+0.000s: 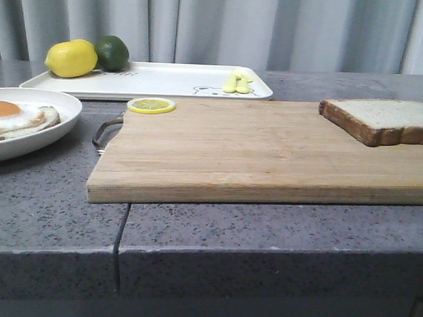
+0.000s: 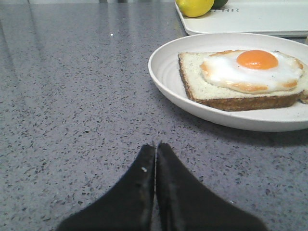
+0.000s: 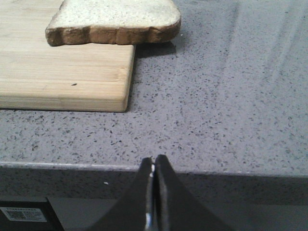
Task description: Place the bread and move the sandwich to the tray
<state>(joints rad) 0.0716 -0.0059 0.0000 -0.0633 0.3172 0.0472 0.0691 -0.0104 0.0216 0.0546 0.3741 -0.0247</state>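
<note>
Your right gripper (image 3: 154,161) is pinched fully closed on nothing, hanging low off the front edge of the counter (image 3: 216,110), well short of the cutting board (image 3: 62,62); your left gripper (image 2: 155,147) is likewise closed and empty, resting just above the counter in front of the plate (image 2: 166,79). Take the cutting board as your reference. The bread (image 1: 382,118) lies flat on the board's far right corner, its crusted edge hanging slightly past the board's side in the right wrist view, untouched. The plate sits off the board's left end, just beside the metal handle (image 1: 106,131), and carries what will be the sandwich (image 2: 243,79): one slice with a fried egg on top, yolk up and no slice over it. The tray (image 1: 165,83) lies behind the board, along its far left edge, with a lemon (image 1: 70,57) and an avocado (image 1: 112,52) at its left end, a small yellow piece (image 1: 237,82) near its right end and bare white surface between them. A lemon slice (image 1: 151,105) rests on the board's far left corner. So, judging from this, nothing is done yet: you have to open the right gripper, pick up the bread, carry it across the board and lay it on the egg, then move the sandwich to the tray's free middle.
</note>
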